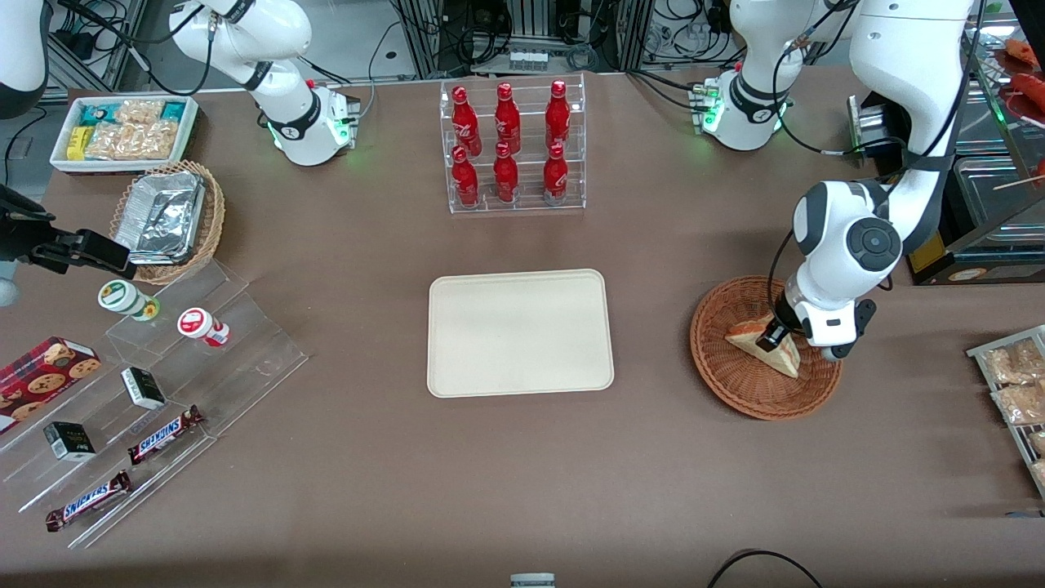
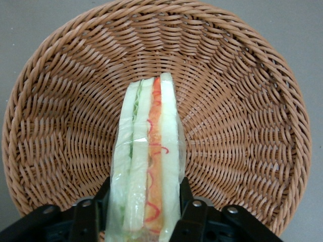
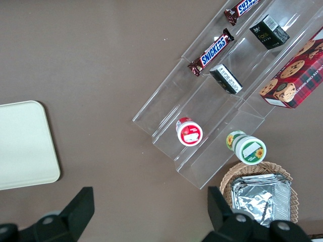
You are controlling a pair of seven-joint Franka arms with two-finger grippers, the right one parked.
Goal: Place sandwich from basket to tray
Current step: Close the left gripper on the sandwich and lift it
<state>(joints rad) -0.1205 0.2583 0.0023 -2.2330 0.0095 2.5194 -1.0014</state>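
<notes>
A brown tabletop (image 1: 522, 490) fills the front view, bare along the edge nearest the camera. Nearest on the parked arm's end, a stepped clear acrylic stand (image 1: 155, 408) carries Snickers bars (image 1: 163, 435), small dark boxes and two lidded cups (image 1: 128, 299); a cookie box (image 1: 45, 371) lies beside it. Near the table's middle lies the tray (image 1: 520, 332), flat, nothing on it, with open brown surface on all four sides of its low rim. Toward the working arm's end, well apart from the tray, sits the basket (image 1: 735, 384), its rim fully on the table and clear of the snack packets (image 1: 1012, 384) at the table edge. The sandwich (image 2: 149, 156) stands on edge in the basket, wrapped in clear film. The gripper (image 1: 771, 335) reaches down into the basket; in the left wrist view its fingers (image 2: 194, 214) press against both bread faces at the sandwich's wide end, jaws clamped on it. Whether the sandwich touches the weave cannot be told. Farther from the camera, a clear rack of red bottles (image 1: 510, 147) stands above the tray's far rim with a bare strip between. At the parked arm's end, a tan wicker basket with foil containers (image 1: 167, 216) and a white box of snacks (image 1: 122, 131) sit farthest back.
</notes>
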